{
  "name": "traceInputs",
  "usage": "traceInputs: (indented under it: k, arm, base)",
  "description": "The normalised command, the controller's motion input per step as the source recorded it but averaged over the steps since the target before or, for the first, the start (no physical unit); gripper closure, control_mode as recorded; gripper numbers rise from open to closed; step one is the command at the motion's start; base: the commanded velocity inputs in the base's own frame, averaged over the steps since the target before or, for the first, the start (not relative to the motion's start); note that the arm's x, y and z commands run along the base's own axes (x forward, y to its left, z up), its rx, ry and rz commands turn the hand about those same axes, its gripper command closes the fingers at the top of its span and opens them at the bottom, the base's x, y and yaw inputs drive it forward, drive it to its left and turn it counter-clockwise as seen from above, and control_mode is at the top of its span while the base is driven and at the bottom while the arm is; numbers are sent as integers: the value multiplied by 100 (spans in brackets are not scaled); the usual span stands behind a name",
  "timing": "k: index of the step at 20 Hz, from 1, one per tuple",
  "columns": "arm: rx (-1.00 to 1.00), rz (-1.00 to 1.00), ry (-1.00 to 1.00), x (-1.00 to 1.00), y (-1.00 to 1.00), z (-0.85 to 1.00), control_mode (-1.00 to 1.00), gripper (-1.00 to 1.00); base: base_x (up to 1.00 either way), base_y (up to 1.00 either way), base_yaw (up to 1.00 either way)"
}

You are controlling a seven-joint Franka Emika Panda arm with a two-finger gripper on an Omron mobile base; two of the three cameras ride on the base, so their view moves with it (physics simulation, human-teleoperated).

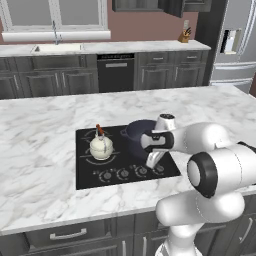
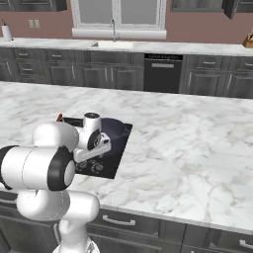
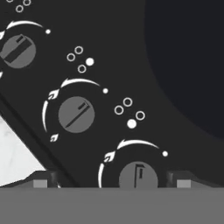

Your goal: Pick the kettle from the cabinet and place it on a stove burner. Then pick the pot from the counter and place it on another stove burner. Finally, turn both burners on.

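The cream kettle (image 1: 101,146) stands on a left burner of the black cooktop (image 1: 85,177). The dark pot (image 1: 136,133) sits on a burner to its right, partly hidden behind my arm. My gripper (image 1: 151,160) hangs low over the right end of the knob row, just in front of the pot. In the hand view my gripper (image 3: 112,183) is open, with a fingertip (image 3: 40,181) on each side of a round knob (image 3: 138,176) and a gap to it on both sides. Two more knobs (image 3: 76,114) run off to the upper left. The pot (image 3: 188,65) fills the upper right.
The white marble counter (image 1: 40,150) surrounds the cooktop. Behind it run dark base cabinets, a sink (image 1: 56,48), a dishwasher (image 1: 116,72) and a knife block (image 1: 184,36). A fridge (image 1: 235,45) stands at the right. A dark wall cabinet (image 1: 137,5) hangs at the top.
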Motion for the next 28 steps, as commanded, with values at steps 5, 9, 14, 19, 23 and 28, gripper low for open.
traceInputs:
  k: [5, 9, 14, 19, 23, 28]
  arm:
    - [1, -5, 8, -13, 20, 11, -100, -100]
    - [2, -9, 5, -13, 22, 6, -100, -100]
    - [2, -12, 4, -8, 31, 8, -100, -100]
    - [2, -12, 4, -7, 36, 6, -100, -100]
    - [1, -11, 4, -7, 35, 1, -100, -100]
    - [0, -12, 3, -2, 41, 0, -100, -100]
  base:
    - [0, 0, 0]
    - [0, 0, 0]
    - [0, 0, 0]
    - [0, 0, 0]
    - [0, 0, 0]
    - [0, 0, 0]
